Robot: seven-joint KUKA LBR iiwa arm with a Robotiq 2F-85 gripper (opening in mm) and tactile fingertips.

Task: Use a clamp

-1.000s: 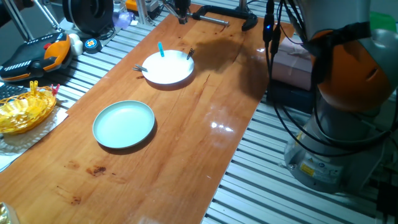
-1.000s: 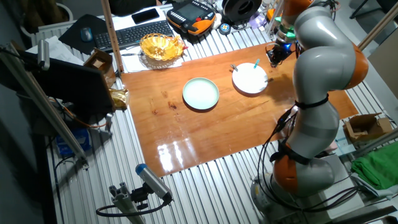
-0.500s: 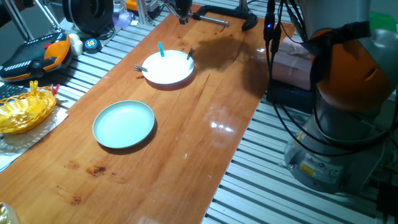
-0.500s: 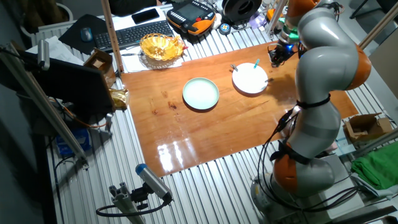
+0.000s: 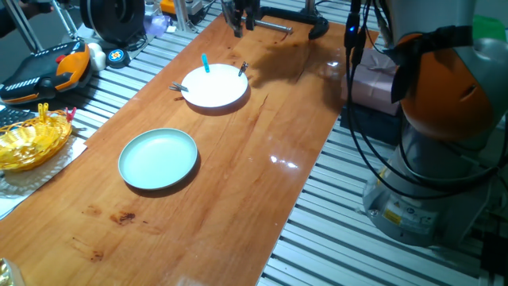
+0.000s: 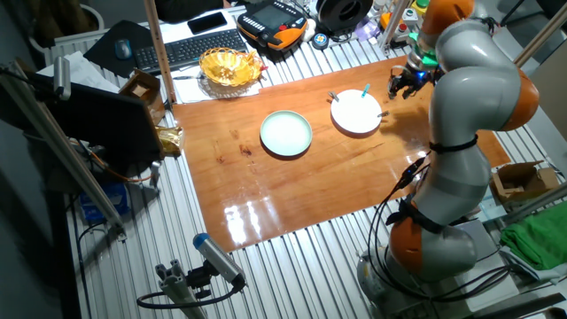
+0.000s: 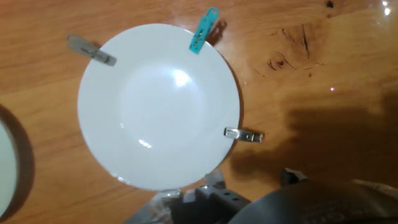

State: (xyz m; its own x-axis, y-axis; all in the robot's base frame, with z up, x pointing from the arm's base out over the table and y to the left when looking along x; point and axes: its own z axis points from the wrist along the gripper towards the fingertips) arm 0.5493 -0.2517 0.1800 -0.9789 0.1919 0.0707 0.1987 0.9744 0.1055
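Observation:
A white plate (image 5: 214,86) lies at the far end of the wooden table. The clamp (image 5: 244,69), a tiny dark grey metal clip, sits on the plate's rim nearest my gripper; it also shows in the hand view (image 7: 244,134). A second small grey clip (image 7: 91,51) and a small teal clothespin (image 7: 204,30) sit on the same rim (image 7: 230,93). My gripper (image 5: 242,20) hangs above the table beyond the plate, apart from the clamp. Its fingers stand apart with nothing between them. In the other fixed view it (image 6: 403,82) is right of the plate (image 6: 356,112).
A light teal plate (image 5: 158,159) lies nearer on the table. A large black bar clamp (image 5: 286,20) lies at the table's far edge behind my gripper. A yellow wire basket (image 5: 28,139) and orange-black pendant (image 5: 48,67) sit off the table, left. The robot's base (image 5: 444,119) stands right.
My gripper has shifted a little to the right along the far end of the table. The plates and the clips have not moved.

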